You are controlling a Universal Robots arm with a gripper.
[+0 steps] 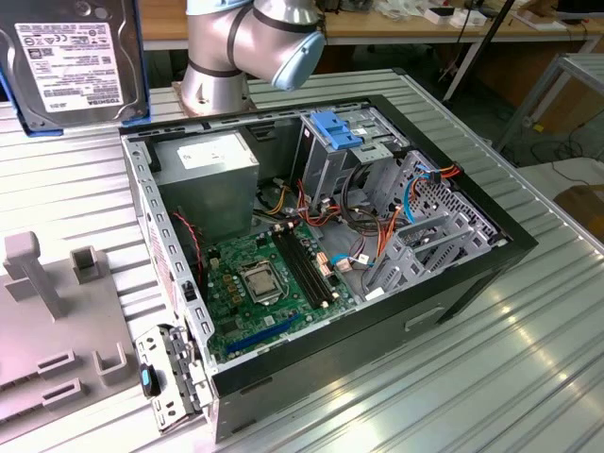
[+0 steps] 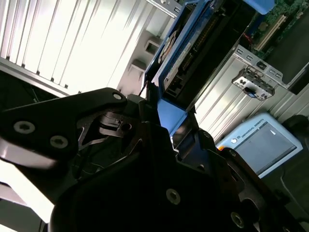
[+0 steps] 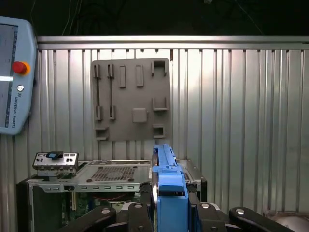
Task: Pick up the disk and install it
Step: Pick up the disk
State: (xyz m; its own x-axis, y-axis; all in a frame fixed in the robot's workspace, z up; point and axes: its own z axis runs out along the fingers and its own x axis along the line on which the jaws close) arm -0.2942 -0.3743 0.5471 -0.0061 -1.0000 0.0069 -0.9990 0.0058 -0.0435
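Gripper [image 3: 170,199] is clamped on the disk [image 3: 166,166], with black fingers [image 3: 146,200] pressing either side of its blue carrier. In the first wrist view the disk is seen edge-on, so its label is hidden. In the exterior view the disk [image 1: 71,57] hangs clear of the table [image 1: 528,377], beyond the far corner of the open case [image 1: 425,311] toward the exterior view's left. Its top and one side are cut off.
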